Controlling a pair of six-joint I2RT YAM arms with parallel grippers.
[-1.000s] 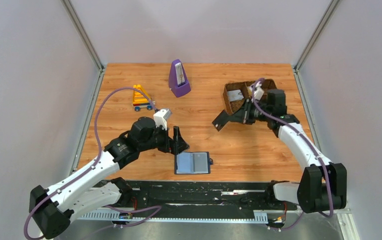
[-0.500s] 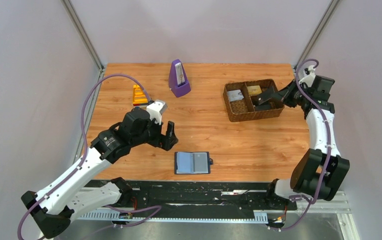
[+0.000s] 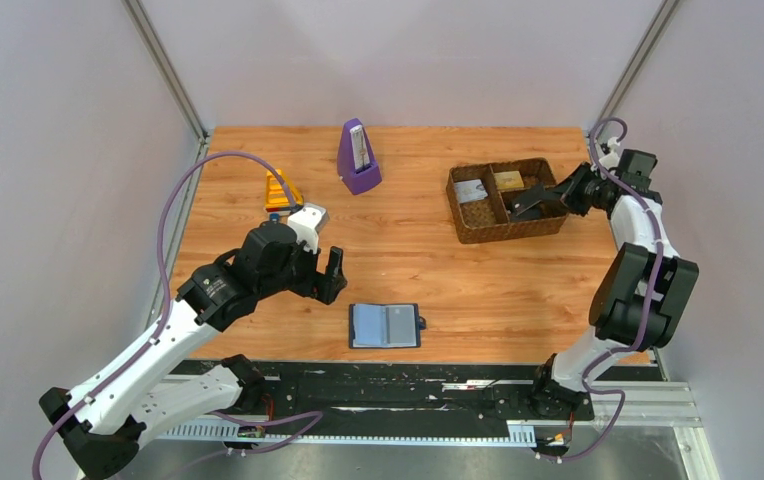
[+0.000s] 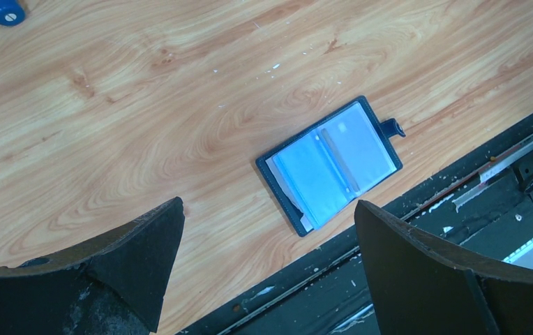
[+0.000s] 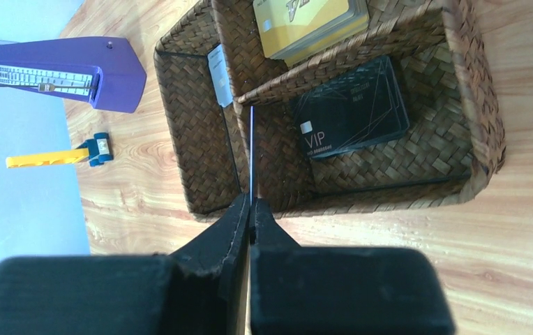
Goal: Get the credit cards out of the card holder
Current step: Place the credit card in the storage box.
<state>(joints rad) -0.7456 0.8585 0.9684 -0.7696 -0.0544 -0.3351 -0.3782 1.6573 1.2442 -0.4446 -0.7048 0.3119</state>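
Wood counter (image 3: 408,250), grey walls all round. Card holder (image 3: 386,326) lies open and flat at the near edge of the counter, blue-grey sleeve pages up. Its long axis runs left-right along that edge, its fold runs near to far, and the clasp tab points right. Being spread open gives access to the sleeves. The right page may hold a pale card, too faint to be sure.

Left claw (image 3: 333,272) hangs just left of the holder and above it, jaws wide apart and gripping nothing. The wrist view looks down on the holder (image 4: 330,164) between the fingers. It reads as lined up for another pick.

Far right of the holder, the right claw (image 5: 250,206) is clamped tight on a thin card (image 5: 251,150). The card is seen edge-on, its long axis pointing straight out from the fingertips over the basket (image 5: 480,91) divider. It is probably held upright so it can drop into a compartment.

A black card (image 5: 351,108) marked VIP lies flat in the compartment below the claw, with its long axis across the basket. A gold card (image 5: 305,24) and a whitish card (image 5: 218,66) each sit in a compartment of their own.

Purple metronome (image 3: 358,158) stands far behind the holder, and a yellow toy (image 3: 280,190) sits far-left of it. Neither looks involved.
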